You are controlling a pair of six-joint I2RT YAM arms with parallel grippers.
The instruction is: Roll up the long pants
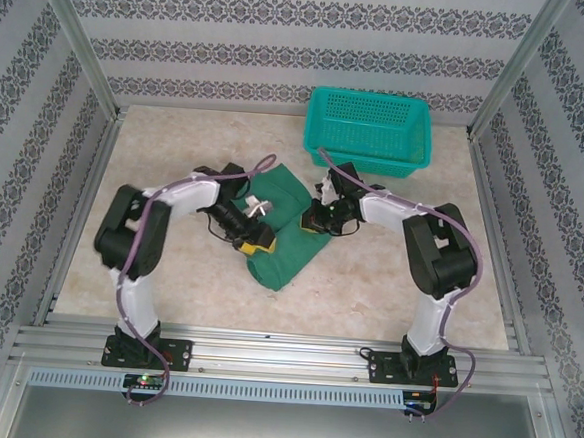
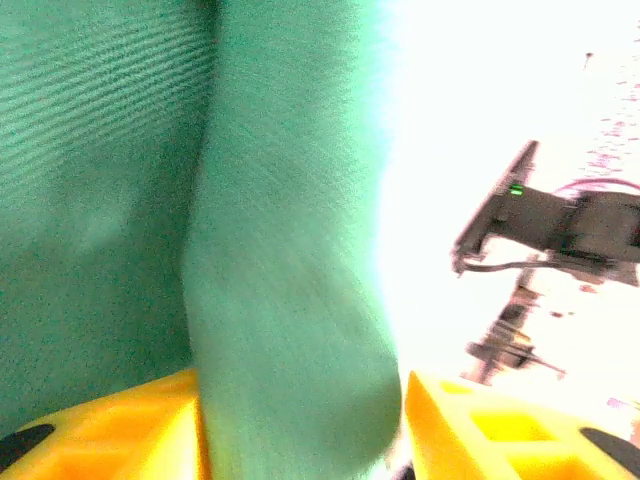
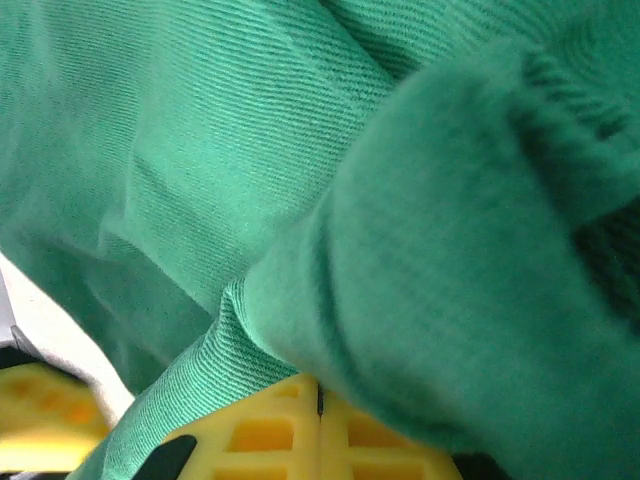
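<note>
The long pants (image 1: 281, 256) lie as a folded dark green bundle in the middle of the table, and both grippers are down on them. My left gripper (image 1: 254, 243) sits at the bundle's left side. In the left wrist view its yellow fingers (image 2: 130, 430) stand apart around a thick fold of the pants (image 2: 280, 250), with a gap at the right finger, so the left gripper (image 2: 300, 390) is open. My right gripper (image 1: 318, 224) is at the bundle's upper right edge. In the right wrist view the right gripper (image 3: 320, 388) is shut, with a ridge of the pants (image 3: 250, 150) pinched at its tips.
A teal mesh basket (image 1: 368, 132) stands at the back right, close behind the right arm. Patterned walls and metal posts close in the table on three sides. The right arm (image 2: 560, 225) shows beyond the fold in the left wrist view.
</note>
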